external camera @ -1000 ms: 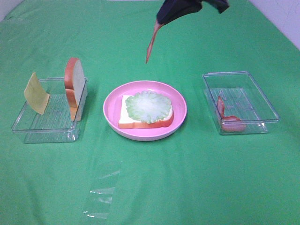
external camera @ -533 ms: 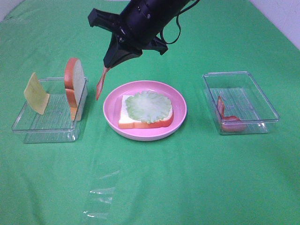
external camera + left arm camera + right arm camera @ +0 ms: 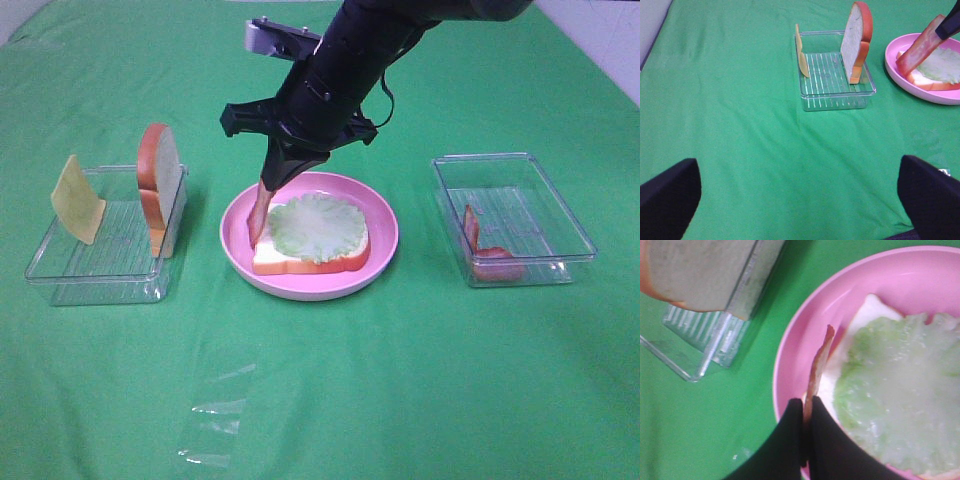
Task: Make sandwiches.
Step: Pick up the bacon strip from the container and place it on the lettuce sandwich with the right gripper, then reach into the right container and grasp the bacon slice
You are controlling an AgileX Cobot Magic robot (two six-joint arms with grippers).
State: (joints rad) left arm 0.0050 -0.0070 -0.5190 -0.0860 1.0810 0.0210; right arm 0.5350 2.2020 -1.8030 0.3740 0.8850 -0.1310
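Observation:
On the pink plate (image 3: 385, 250) lies a white bread slice (image 3: 300, 262) with a pale green lettuce leaf (image 3: 315, 228) on top. My right gripper (image 3: 276, 176) is shut on a red-brown bacon strip (image 3: 258, 212). The strip hangs down, and its lower end reaches the bread's left edge. The right wrist view shows the gripper (image 3: 805, 412) pinching the strip (image 3: 819, 365) edge-on beside the lettuce (image 3: 890, 390). My left gripper (image 3: 800, 200) stands open over bare cloth, well short of the left container (image 3: 837, 95).
The left clear container (image 3: 100, 265) holds an upright bread slice (image 3: 160, 190) and a yellow cheese square (image 3: 78, 200). The right clear container (image 3: 515, 215) holds more bacon (image 3: 485, 255). A piece of clear film (image 3: 215, 415) lies on the green cloth near the front.
The right arm has come down and swung from beside the plate's left side to over its left rim. It carried the bacon strip down until it reached the bread.

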